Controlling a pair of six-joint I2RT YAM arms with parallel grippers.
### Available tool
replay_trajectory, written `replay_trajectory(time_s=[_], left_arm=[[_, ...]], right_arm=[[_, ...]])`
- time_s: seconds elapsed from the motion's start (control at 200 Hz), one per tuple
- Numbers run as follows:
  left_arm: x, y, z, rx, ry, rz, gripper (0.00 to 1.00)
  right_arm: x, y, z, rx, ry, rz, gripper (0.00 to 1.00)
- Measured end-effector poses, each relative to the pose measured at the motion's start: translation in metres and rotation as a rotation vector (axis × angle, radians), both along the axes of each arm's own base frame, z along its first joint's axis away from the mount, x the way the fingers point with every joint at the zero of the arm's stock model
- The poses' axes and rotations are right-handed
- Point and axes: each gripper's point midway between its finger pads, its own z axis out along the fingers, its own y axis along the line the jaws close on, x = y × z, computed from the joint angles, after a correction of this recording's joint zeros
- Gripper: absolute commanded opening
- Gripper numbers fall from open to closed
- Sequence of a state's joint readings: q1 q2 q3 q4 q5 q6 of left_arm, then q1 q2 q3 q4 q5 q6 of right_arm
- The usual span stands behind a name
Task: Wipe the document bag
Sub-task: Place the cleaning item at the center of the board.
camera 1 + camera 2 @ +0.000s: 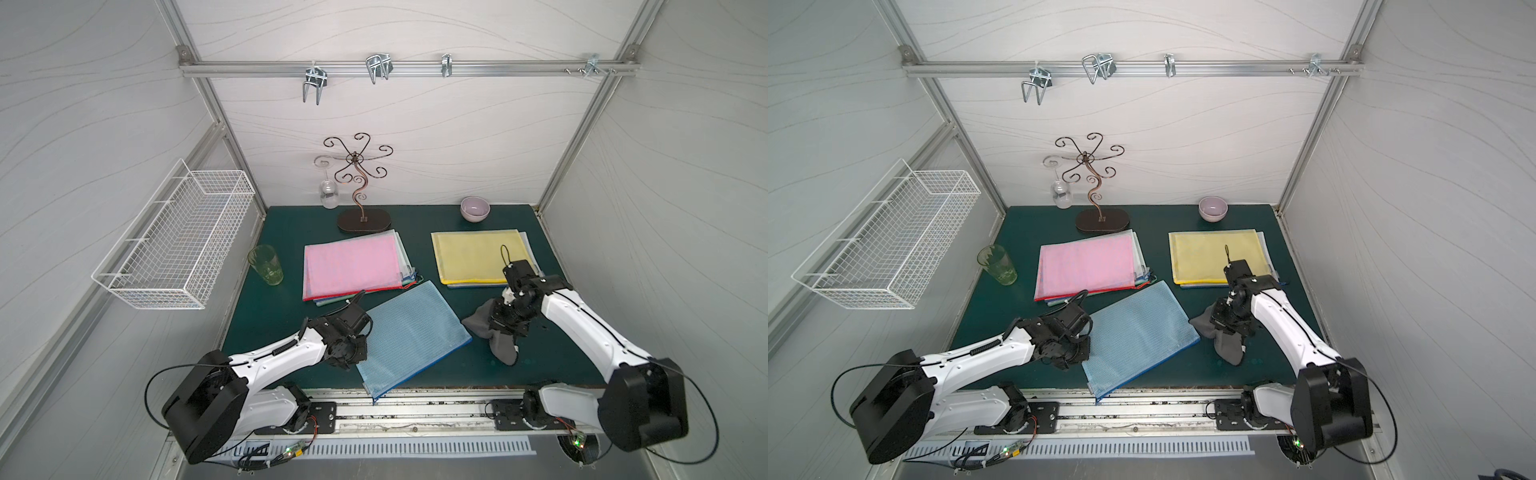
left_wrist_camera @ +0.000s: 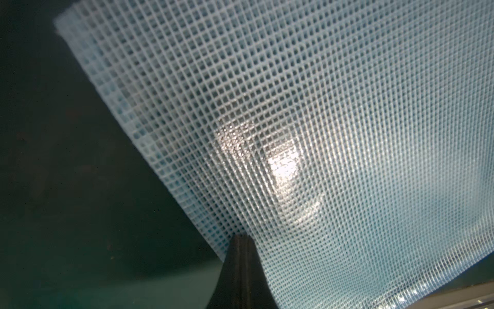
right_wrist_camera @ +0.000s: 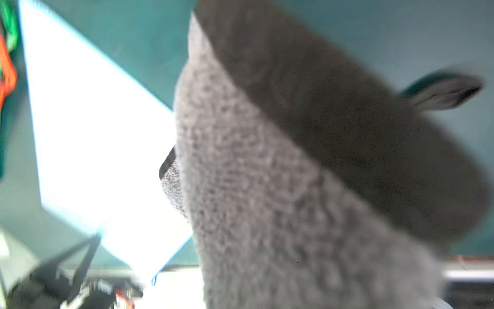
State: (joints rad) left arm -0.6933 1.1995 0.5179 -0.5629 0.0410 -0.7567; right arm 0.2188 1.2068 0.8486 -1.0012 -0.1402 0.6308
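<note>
**Inspector:** Where did the task's item lie, and how was it secured?

**Assistant:** The blue document bag [image 1: 411, 332] lay flat and skewed on the green mat [image 1: 291, 332], near-centre. The left gripper [image 2: 242, 240] was clenched, its tips set on the bag's left edge. I judged this a hold-down, meant to stop the bag sliding under a wipe. Whether a thin lip of mesh sat between the jaws could not be told.

**Inspector:** And the wiping tool?

**Assistant:** The right gripper [image 1: 505, 322] was clamped on a grey cloth [image 1: 473, 324], which hung in folds just right of the bag's right corner. Contact with the bag could not be confirmed. No stroke across the bag was under way.

**Inspector:** Edges and clearance?

**Assistant:** The bag's near corner overhung the mat onto the metal rail [image 1: 415, 409], so pressure there would find poor support. Its far corner sat close to the pink stack [image 1: 353, 266], with the yellow stack [image 1: 473, 257] farther right. Bare mat lay to the right and near-right. In my judgement, a leftward sweep had room as far as the left gripper.
</note>
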Motion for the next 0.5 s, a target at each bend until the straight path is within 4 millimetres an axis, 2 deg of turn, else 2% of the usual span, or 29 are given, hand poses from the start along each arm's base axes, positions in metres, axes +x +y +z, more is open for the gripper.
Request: replay_trajectory(time_s=[0.115,0.135,0.185,0.235,0.255,0.28,0.29,0.375,0.5], left_arm=[[-0.001,0.003,0.000,0.011,-0.001,-0.001,0.00],[-0.001,0.003,0.000,0.013,0.000,-0.001,0.00],[-0.002,0.005,0.001,0.020,0.001,-0.003,0.00],[-0.003,0.007,0.003,0.026,0.001,-0.006,0.00],[-0.003,0.007,0.004,0.026,-0.002,-0.008,0.00],[-0.003,0.007,0.006,0.027,-0.005,-0.011,0.00],[-0.003,0.007,0.007,0.027,-0.008,-0.012,0.00],[0.002,0.005,0.021,0.008,-0.037,-0.017,0.05],[0.016,-0.007,0.053,-0.059,-0.127,-0.030,0.16]], right_arm=[[-0.001,-0.028,-0.012,-0.044,0.024,-0.118,0.01],[-0.001,-0.032,-0.015,-0.045,0.031,-0.137,0.10],[-0.002,-0.038,-0.024,-0.036,0.060,-0.172,0.41],[-0.003,-0.040,-0.031,-0.024,0.089,-0.185,0.63],[-0.002,-0.039,-0.034,-0.014,0.098,-0.183,0.75],[-0.002,-0.037,-0.036,-0.005,0.105,-0.178,0.95],[-0.001,-0.037,-0.036,-0.001,0.106,-0.176,0.98],[0.001,-0.033,-0.033,0.023,0.082,-0.160,0.99],[0.006,-0.031,-0.012,0.044,-0.016,-0.148,0.99]])
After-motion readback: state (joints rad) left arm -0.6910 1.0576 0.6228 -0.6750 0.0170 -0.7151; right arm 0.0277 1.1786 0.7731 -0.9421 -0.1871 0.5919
